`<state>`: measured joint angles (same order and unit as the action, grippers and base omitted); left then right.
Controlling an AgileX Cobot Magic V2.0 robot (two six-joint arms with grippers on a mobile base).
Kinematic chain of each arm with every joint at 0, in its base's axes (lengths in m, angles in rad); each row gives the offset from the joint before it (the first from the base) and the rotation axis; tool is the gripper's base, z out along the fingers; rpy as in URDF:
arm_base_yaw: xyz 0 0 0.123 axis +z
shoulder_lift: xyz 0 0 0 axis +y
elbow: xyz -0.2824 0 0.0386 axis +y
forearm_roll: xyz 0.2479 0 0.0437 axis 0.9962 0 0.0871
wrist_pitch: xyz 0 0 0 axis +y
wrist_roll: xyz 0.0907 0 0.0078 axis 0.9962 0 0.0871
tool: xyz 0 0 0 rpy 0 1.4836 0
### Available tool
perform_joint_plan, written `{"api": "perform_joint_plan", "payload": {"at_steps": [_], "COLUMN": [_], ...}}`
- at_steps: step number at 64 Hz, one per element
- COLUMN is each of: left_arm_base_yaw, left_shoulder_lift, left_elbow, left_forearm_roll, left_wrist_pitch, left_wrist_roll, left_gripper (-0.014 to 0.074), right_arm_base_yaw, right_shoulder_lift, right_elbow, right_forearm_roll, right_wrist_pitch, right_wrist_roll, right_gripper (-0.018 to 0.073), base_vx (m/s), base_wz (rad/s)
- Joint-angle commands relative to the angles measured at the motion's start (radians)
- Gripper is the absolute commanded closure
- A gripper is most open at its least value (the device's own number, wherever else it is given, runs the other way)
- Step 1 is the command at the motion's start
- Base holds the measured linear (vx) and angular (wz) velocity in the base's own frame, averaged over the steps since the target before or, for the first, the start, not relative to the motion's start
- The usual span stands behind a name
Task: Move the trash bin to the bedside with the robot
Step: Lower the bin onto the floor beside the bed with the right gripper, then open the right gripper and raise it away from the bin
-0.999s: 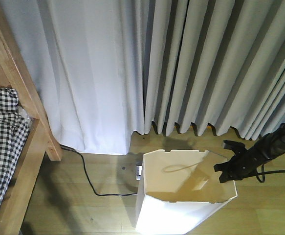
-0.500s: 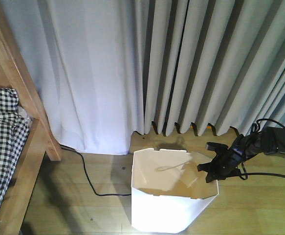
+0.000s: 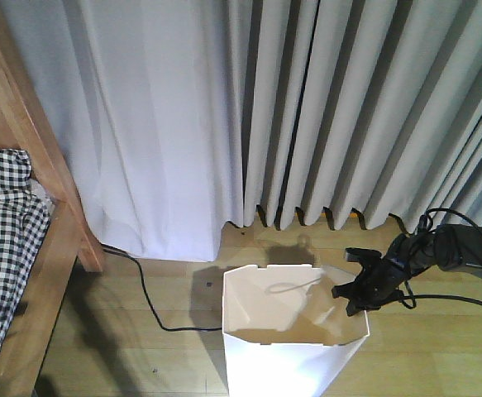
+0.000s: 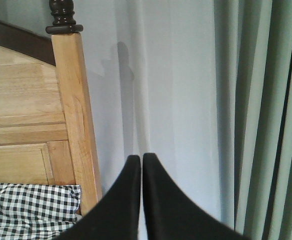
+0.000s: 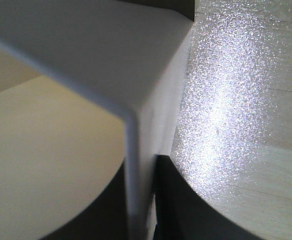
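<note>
The white trash bin (image 3: 294, 364) stands on the wooden floor in front of the curtains, to the right of the bed. My right gripper (image 3: 358, 303) is shut on the bin's right rim; in the right wrist view its black fingers (image 5: 186, 200) clamp the thin white wall (image 5: 135, 165), one inside and one outside. The bedside shows as a light-brown wooden frame (image 3: 38, 157) with checkered bedding (image 3: 1, 248) at the left. My left gripper (image 4: 141, 159) is shut on nothing, held up facing the bed post (image 4: 75, 115) and curtain.
Grey and white curtains (image 3: 307, 116) hang behind the bin. A black cable (image 3: 150, 302) runs across the floor between bed post and bin. The right arm's cable (image 3: 464, 298) trails off to the right.
The bin has slid left and slightly away from the curtain with the right gripper on its rim; the right arm has lowered and drawn in.
</note>
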<state>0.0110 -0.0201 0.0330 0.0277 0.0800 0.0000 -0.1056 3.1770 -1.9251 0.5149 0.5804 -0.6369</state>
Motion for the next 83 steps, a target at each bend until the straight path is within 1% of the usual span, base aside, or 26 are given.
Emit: {"api": "perform_joint_plan", "payload": {"at_steps": [1,7,15,25,36,40,44,48,57,62,68,72,76,79,83], "left_arm_base_yaw": [-0.006,-0.006,-0.006,-0.006,-0.006,-0.006,-0.006,-0.006,-0.006,-0.006,-0.006,-0.006,-0.006,-0.006,-0.006], "left_shoulder_lift": [-0.008,-0.008,-0.008,-0.008,-0.008,-0.008,-0.008,-0.008,-0.008,-0.008,-0.008,-0.008,-0.008,-0.008,-0.008], "left_elbow": [0.012,0.012,0.012,0.012,0.012,0.012,0.012,0.012,0.012,0.012,0.012,0.012,0.012,0.012,0.012], "left_forearm_roll": [-0.009,-0.009,-0.009,-0.009,-0.009,-0.009,-0.009,-0.009,-0.009,-0.009,-0.009,-0.009,-0.009,-0.009,-0.009], "left_wrist_pitch": [-0.074,-0.074,-0.074,-0.074,-0.074,-0.074,-0.074,-0.074,-0.074,-0.074,-0.074,-0.074,-0.074,-0.074,-0.074], "left_wrist_roll": [-0.014,-0.014,-0.014,-0.014,-0.014,-0.014,-0.014,-0.014,-0.014,-0.014,-0.014,-0.014,-0.014,-0.014,-0.014], "left_gripper": [0.0603,0.0603,0.0603,0.0603,0.0603,0.0603,0.0603,0.0603,0.0603,0.0603,0.0603,0.0603,0.0603,0.0603,0.0603], "right_arm_base_yaw": [0.016,0.026,0.026,0.024,0.024,0.024,0.024,0.024,0.024,0.024,0.024,0.024,0.024,0.024,0.031], "right_shoulder_lift": [-0.065,-0.065,-0.065,-0.065,-0.065,-0.065,-0.065,-0.065,-0.065,-0.065,-0.08,-0.101,-0.137,-0.18,-0.247], "right_elbow": [-0.019,-0.019,-0.019,-0.019,-0.019,-0.019,-0.019,-0.019,-0.019,-0.019,-0.026,-0.021,0.021,0.081,0.186], "right_forearm_roll": [0.042,0.015,0.008,-0.045,-0.119,-0.12,-0.12,-0.12,-0.119,-0.093,-0.115,-0.145,-0.177,-0.209,-0.231], "right_wrist_pitch": [0.036,0.038,0.043,0.038,0.036,0.036,0.031,0.032,0.032,0.055,0.043,0.032,-0.024,-0.091,-0.185], "right_wrist_roll": [-0.014,-0.014,-0.006,0.04,0.108,0.11,0.109,0.109,0.109,0.117,0.113,0.16,0.244,0.297,0.304], "right_gripper": [0.0511,0.0483,0.0428,0.0324,0.0134,0.0078,0.0041,0.0024,0.0029,0.0029,0.0029,0.0029,0.0029,0.0029,0.0029], "base_vx": [0.0,0.0,0.0,0.0,0.0,0.0,0.0,0.0,0.0,0.0,0.0,0.0,0.0,0.0,0.0], "base_wz": [0.0,0.0,0.0,0.0,0.0,0.0,0.0,0.0,0.0,0.0,0.0,0.0,0.0,-0.01,0.0]}}
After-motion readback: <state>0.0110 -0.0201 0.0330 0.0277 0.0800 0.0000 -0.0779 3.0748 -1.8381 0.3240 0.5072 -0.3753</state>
